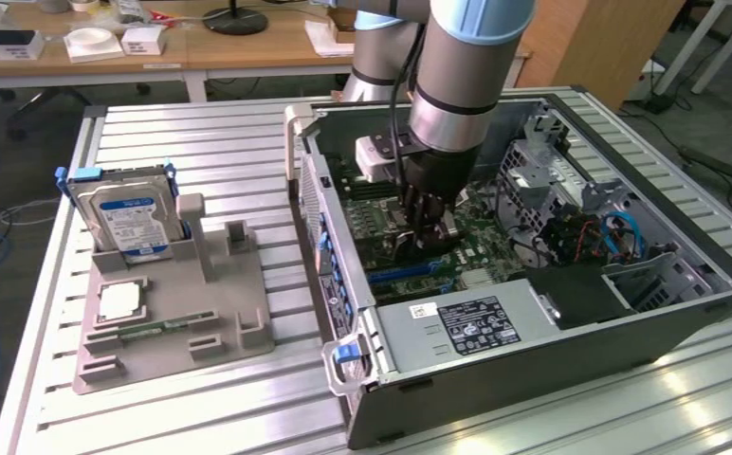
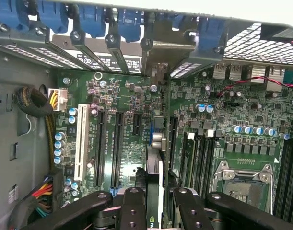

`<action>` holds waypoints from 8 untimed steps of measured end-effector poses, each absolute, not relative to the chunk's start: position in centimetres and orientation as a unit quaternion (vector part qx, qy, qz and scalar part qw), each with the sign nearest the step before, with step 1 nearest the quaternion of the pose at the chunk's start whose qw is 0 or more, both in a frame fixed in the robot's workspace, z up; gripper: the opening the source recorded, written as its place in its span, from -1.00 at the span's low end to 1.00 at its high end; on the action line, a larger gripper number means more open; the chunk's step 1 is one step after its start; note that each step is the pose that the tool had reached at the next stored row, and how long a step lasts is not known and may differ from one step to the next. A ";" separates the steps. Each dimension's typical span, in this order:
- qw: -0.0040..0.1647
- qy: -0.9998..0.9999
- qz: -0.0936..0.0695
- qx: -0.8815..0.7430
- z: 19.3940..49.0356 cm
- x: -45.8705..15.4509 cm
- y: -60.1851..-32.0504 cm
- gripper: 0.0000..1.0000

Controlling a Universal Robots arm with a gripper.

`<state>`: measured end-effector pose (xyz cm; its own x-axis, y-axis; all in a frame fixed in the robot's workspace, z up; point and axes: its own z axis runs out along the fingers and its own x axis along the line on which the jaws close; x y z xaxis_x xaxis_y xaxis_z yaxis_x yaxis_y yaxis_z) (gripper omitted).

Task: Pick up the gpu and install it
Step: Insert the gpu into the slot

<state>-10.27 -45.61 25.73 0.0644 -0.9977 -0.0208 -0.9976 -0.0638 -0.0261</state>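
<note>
Slatted metal table (image 1: pixel 202 142): grey parts holder (image 1: pixel 170 327), open computer case (image 1: pixel 669 313).

Green motherboard (image 2: pixel 136 110), blue-labelled silver hard drive (image 1: pixel 132 220), grey case (image 1: pixel 569 341)

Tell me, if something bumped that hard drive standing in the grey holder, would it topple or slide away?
Probably not easily. The hard drive stands on edge in a slot of the grey holder, whose walls flank its lower part, so a light knock would likely only rock it. Its metal casing suggests it is stiff and fairly heavy for its size. A push from above the slot might tip it.
</note>
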 end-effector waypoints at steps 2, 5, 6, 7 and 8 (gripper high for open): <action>0.017 0.684 -0.001 -0.729 25.7 -10.3 -45.6 -0.47; 0.017 0.684 -0.001 -0.729 25.7 -10.3 -45.6 -0.47; 0.017 0.684 -0.001 -0.730 25.7 -10.2 -45.6 -0.47; 0.017 0.684 -0.001 -0.730 25.7 -10.2 -45.6 -0.47; 0.017 0.684 -0.001 -0.730 25.7 -10.2 -45.6 -0.47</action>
